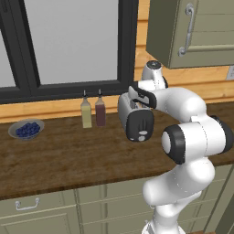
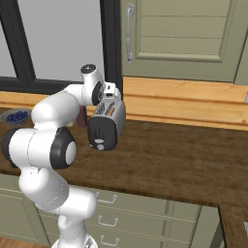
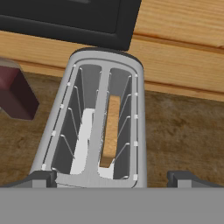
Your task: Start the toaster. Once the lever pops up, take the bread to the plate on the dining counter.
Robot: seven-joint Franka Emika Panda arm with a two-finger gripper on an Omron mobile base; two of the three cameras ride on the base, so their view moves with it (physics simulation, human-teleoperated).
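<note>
The silver-grey toaster (image 1: 135, 119) (image 2: 107, 122) stands on the wooden kitchen counter with its black end panel towards the base. From above, the toaster (image 3: 103, 127) shows two top slots. The bread (image 3: 111, 131), a tan slice seen edge-on, sits down in the right-hand slot. My gripper (image 3: 113, 179) (image 1: 136, 104) (image 2: 109, 99) hovers just above the toaster's near end. It is open, its dark fingertips (image 3: 40, 178) spread less wide than the toaster and holding nothing. The plate and the dining counter are out of view.
An olive bottle (image 1: 86, 114) and a dark red bottle (image 1: 100, 111) (image 3: 15, 94) stand just left of the toaster. A grey bowl of blueberries (image 1: 26, 129) (image 2: 14, 116) sits further left. A window frame (image 3: 65, 22) and a wall cabinet (image 1: 192, 32) rise behind.
</note>
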